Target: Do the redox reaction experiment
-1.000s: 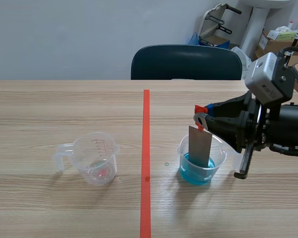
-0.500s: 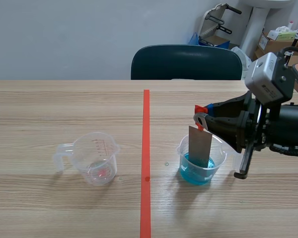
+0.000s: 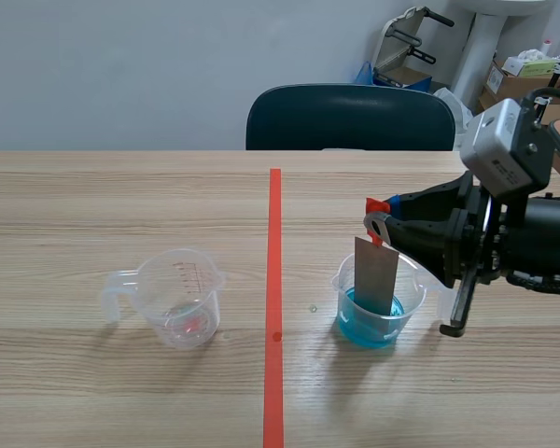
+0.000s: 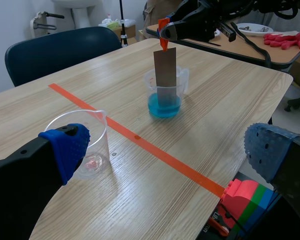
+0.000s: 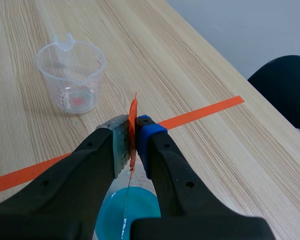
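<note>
One strip [image 3: 376, 275] in R gripper [image 3: 377, 217], long axis vert., btm in beaker [image 3: 358, 329].

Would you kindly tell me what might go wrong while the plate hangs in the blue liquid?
The right gripper holds the metal plate only by a thin orange tab; if that slips, the plate may drop and splash the blue liquid. The plate stands inside a clear plastic cup, so a sideways move could catch its wall and tip it.

We are seeing a pale wall [image 3: 121, 65], a dark chair [image 3: 350, 117] standing behind the wooden table [image 3: 93, 196], boxes [image 3: 518, 82] sitting beyond.
</note>
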